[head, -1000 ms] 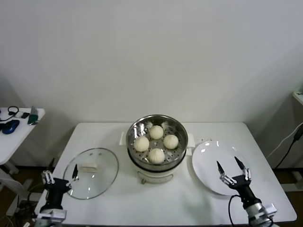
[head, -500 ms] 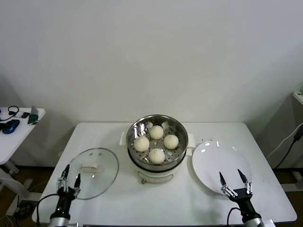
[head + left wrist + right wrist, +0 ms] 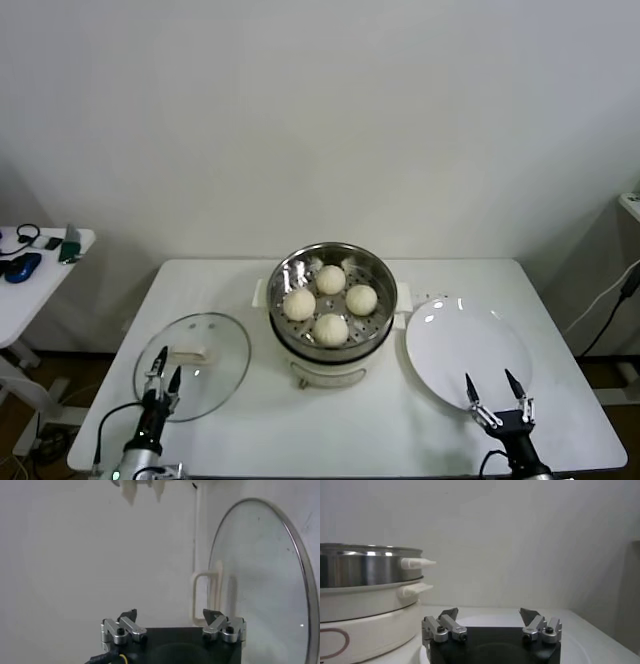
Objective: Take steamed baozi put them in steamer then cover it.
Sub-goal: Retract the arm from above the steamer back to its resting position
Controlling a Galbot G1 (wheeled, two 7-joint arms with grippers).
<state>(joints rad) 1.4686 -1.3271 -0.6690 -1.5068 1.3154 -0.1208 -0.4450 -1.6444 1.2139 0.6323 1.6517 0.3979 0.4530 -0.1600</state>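
Four off-white baozi [image 3: 331, 328] lie on the perforated tray inside the steel steamer [image 3: 377, 274] at the table's centre. The steamer has no cover on it; it also shows in the right wrist view [image 3: 365, 570]. The glass cover [image 3: 225, 345] with its cream handle [image 3: 190, 354] lies flat on the table to the steamer's left. My left gripper [image 3: 165, 370] is open and empty at the cover's near rim; its wrist view shows the cover [image 3: 260, 580] and its handle [image 3: 206, 597] ahead of the gripper [image 3: 172, 617]. My right gripper [image 3: 490, 384] is open and empty at the white plate's near edge, as its wrist view [image 3: 489, 614] shows.
An empty white plate [image 3: 450, 335] lies to the right of the steamer. A small side table [image 3: 40, 270] with a few items stands off to the far left. The white table's front edge runs just behind both grippers.
Both grippers have moved lower. The left one has also shifted right, to the cover's near rim. Steamer, baozi, cover and plate have not moved.
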